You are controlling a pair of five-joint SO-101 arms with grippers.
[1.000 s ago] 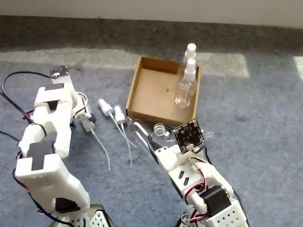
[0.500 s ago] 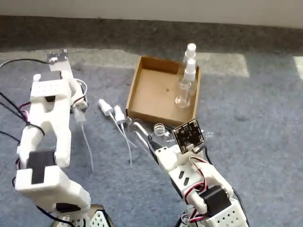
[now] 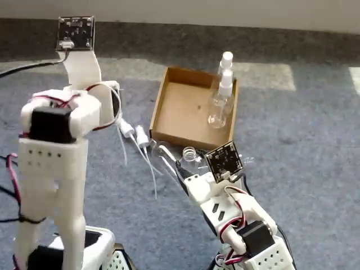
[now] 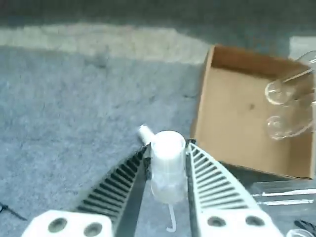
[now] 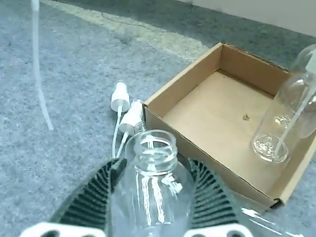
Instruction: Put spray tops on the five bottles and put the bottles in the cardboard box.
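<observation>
Spray top is pinched between the jaws of my left gripper, held high above the carpet off to one side of the cardboard box, with its long tube dangling free. My right gripper is clamped round an open bottle just in front of the box. My worry is that tube. It's thin and could sway, so it might miss the narrow neck, buckle against the rim, or tilt the bottle in its grip.
</observation>
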